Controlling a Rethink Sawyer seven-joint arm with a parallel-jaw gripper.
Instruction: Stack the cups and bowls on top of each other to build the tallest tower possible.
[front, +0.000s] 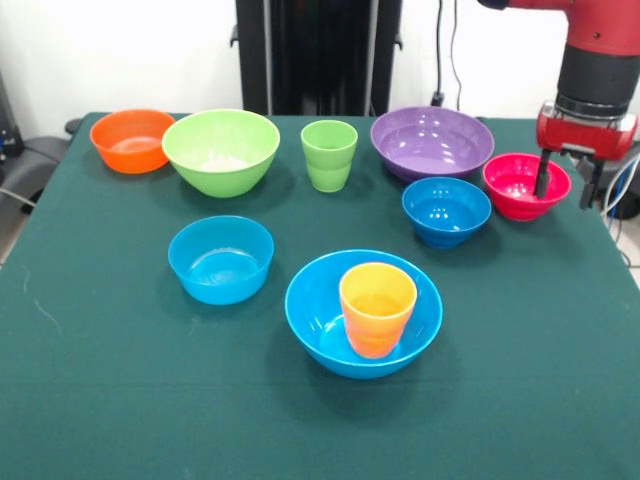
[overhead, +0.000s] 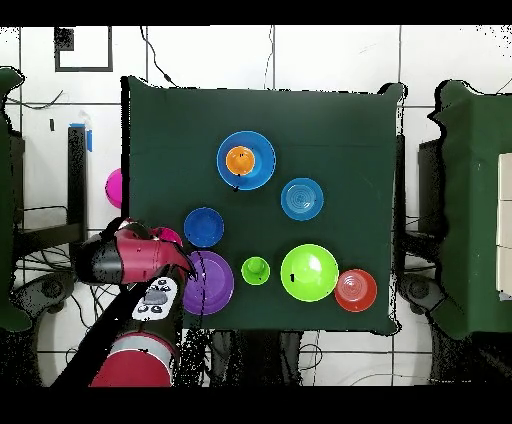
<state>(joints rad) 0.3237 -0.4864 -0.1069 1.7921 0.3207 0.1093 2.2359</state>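
Observation:
The large blue bowl (front: 320, 325) (overhead: 262, 172) stands near the front with the orange-yellow cup (front: 377, 308) (overhead: 239, 159) upright inside it. The other pieces stand apart on the green cloth. They are the small orange bowl (front: 132, 140) (overhead: 356, 290), the large lime green bowl (front: 221, 150) (overhead: 309, 272), the light green cup (front: 329, 155) (overhead: 256, 270), the purple bowl (front: 432, 142) (overhead: 210, 285), and two small blue bowls (front: 446, 211) (front: 221, 259). My gripper (front: 565, 182) is open at the pink-red bowl (front: 520, 188). One finger is inside the bowl and the other is outside its right rim.
The table's right edge (front: 610, 240) lies just beyond the gripper in the front view. The robot's black pedestal (front: 318, 55) stands behind the table. In the overhead view the red arm (overhead: 135, 262) covers most of the pink-red bowl (overhead: 168, 236).

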